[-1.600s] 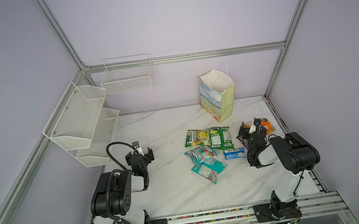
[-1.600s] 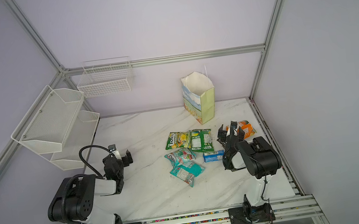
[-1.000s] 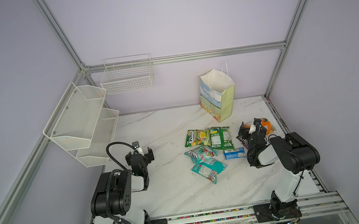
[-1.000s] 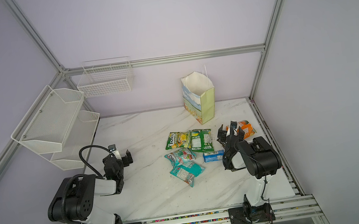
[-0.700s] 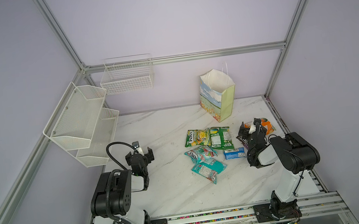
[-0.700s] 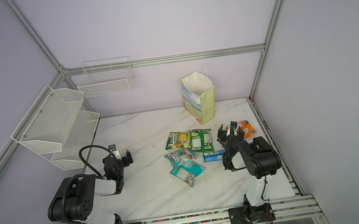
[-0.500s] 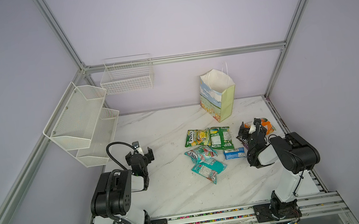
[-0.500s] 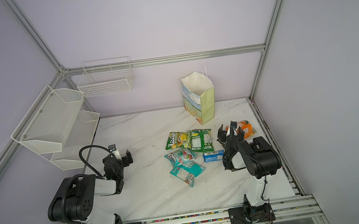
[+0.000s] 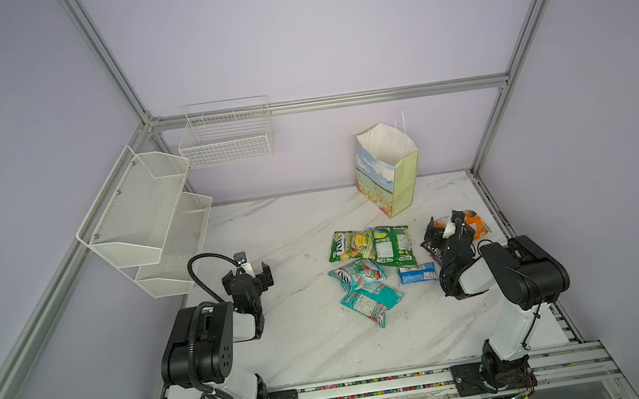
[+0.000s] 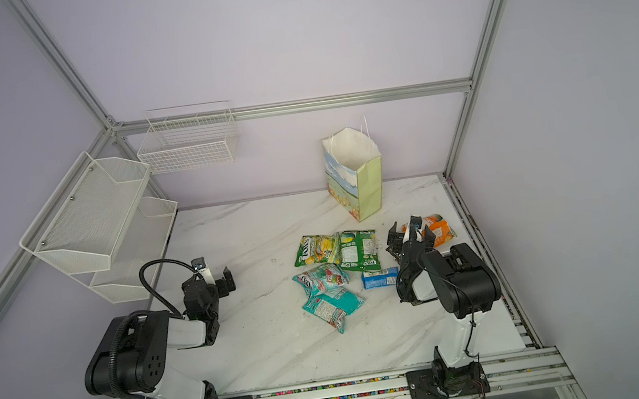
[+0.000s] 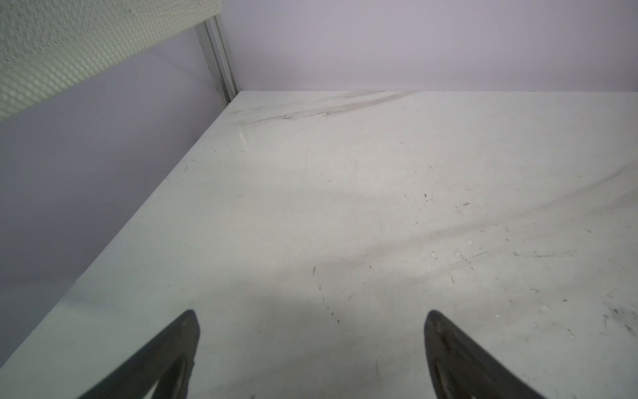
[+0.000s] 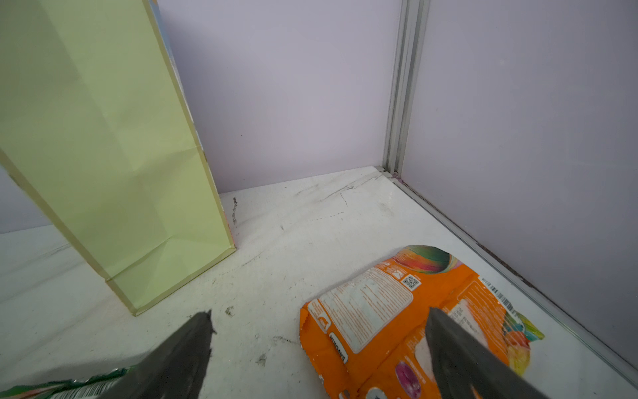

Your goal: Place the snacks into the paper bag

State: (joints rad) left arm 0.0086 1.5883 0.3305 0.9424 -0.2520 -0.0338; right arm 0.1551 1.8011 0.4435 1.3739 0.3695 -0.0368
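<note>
The paper bag (image 9: 387, 166) is stiff and boxy, with a painted field on its face, a pale green side and a white inside. It stands up straight at the upper middle of both top views, near the back wall. The snacks are shiny, crinkly packets lying flat on the white marble table (image 9: 292, 229) (it has grey streaks and little scuff marks). Two green packets (image 9: 393, 245), two teal packets (image 9: 357, 277) and a small blue packet (image 9: 417, 273) sit in a bunch at the middle of the frame.

The orange packet (image 9: 476, 226) lies at the right. The right gripper (image 9: 448, 231) hovers over its edge, jaws spread wide, holding nothing. A dark wrapper (image 9: 429, 251) lies right by it. The bag stands above this gripper in the frame, near but apart. The left gripper (image 9: 247, 278), at the lower left, is spread wide and empty too, well apart from the snacks. White wire baskets (image 9: 144, 219) hang at the upper left.
</note>
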